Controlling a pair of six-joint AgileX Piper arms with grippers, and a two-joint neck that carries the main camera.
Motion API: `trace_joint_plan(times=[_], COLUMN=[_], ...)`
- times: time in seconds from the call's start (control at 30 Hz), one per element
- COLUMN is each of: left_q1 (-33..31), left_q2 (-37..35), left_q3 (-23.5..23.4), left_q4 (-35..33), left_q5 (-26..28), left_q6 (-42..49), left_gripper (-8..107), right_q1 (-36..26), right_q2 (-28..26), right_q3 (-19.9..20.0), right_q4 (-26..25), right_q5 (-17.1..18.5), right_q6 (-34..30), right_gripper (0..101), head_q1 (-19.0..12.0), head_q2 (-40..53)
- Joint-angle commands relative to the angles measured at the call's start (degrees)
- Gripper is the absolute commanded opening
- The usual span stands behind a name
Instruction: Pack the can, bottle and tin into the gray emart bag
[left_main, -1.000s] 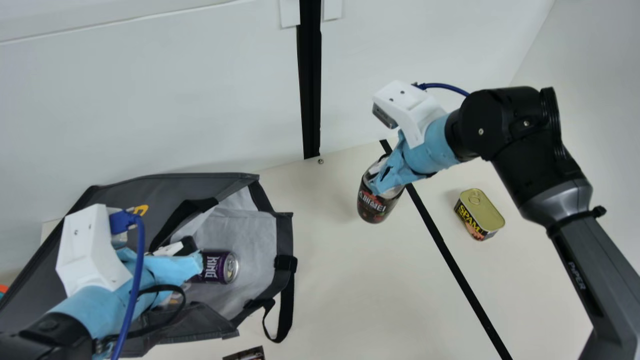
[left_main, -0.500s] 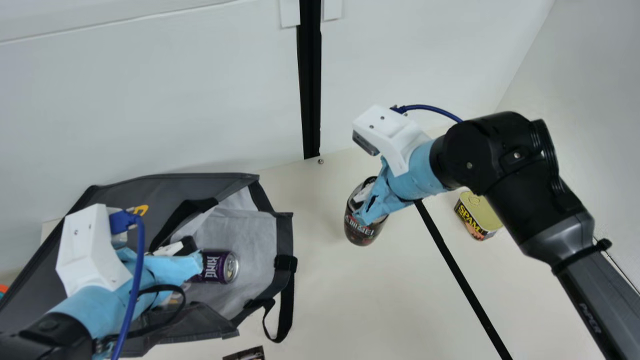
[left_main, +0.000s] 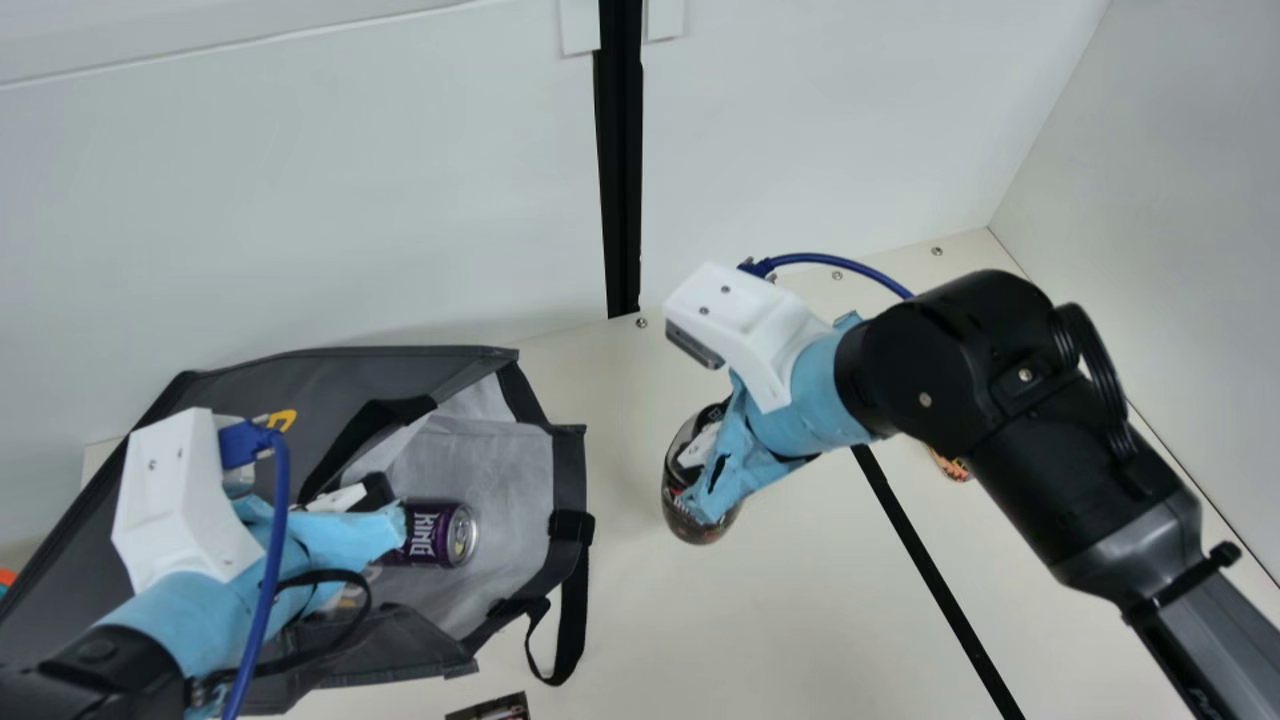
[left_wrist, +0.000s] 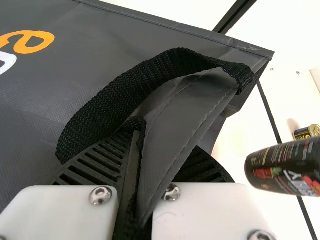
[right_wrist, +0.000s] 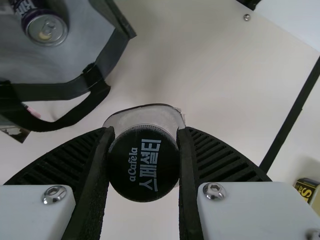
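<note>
1. left gripper (left_wrist: 142, 160) is clamped on the bag (left_main: 567, 475) by its rim; i'd leave that pinch alone so the mouth can't sag.
2. right gripper (right_wrist: 145, 131) is clamped around the bottle (left_main: 695, 530), just outside the mouth.
3. best go base first, clear of the loose strap (left_main: 570, 625), then lower beside the can (left_main: 435, 534) before releasing.
4. tin (right_wrist: 306, 190) sits toward the table's (left_main: 760, 620) right edge.

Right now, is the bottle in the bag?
No, the right gripper holds the bottle over the table, to the right of the gray bag in the main view.
</note>
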Motion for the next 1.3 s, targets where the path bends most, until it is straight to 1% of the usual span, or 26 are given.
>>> trace_joint_plan(times=[0.0, 0.33, 0.6, 0.83, 1.27], left_q1=[0.0, 0.0, 0.0, 0.0, 0.0], left_q2=[0.0, 0.0, 0.0, 0.0, 0.0], left_q3=[0.0, 0.0, 0.0, 0.0, 0.0], left_q4=[0.0, 0.0, 0.0, 0.0, 0.0], left_q5=[0.0, 0.0, 0.0, 0.0, 0.0], left_q6=[0.0, 0.0, 0.0, 0.0, 0.0], left_gripper=[10, 10, 10, 10, 10], right_q1=[0.46, 2.89, 3.93, 4.47, 5.49], right_q2=[-0.41, -2.85, -4.01, -4.64, -4.68], right_q3=[0.42, 2.88, 4.15, 4.89, 5.38], right_q4=[0.2, 1.58, 3.39, 5.23, 8.52], right_q5=[0.05, 0.47, -0.16, -2.1, -7.8], right_q6=[-0.2, -0.8, -1.21, -1.76, -1.99], right_gripper=[0, 0, 0, 0, 0], head_q1=[-1.3, -1.3, -1.3, -1.3, -1.3], head_q2=[-0.05, -0.05, -0.05, -0.05, -0.05])
